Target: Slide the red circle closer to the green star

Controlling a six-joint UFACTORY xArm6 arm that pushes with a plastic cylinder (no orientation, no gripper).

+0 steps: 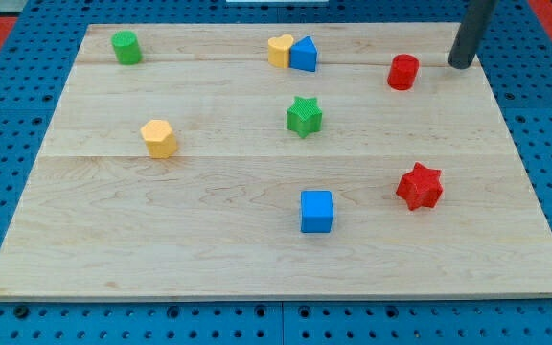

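Note:
The red circle (402,72) stands upright near the view's top right on the wooden board (209,201). The green star (304,116) lies down and to the left of it, near the board's middle. My tip (460,64) rests on the board just right of the red circle, a small gap apart from it. The dark rod rises from the tip out of the view's top edge.
A yellow heart (279,50) touches a blue triangle-like block (304,54) at top centre. A green cylinder (126,47) is top left, a yellow hexagon (159,138) at left. A blue cube (317,211) and a red star (420,186) lie lower right.

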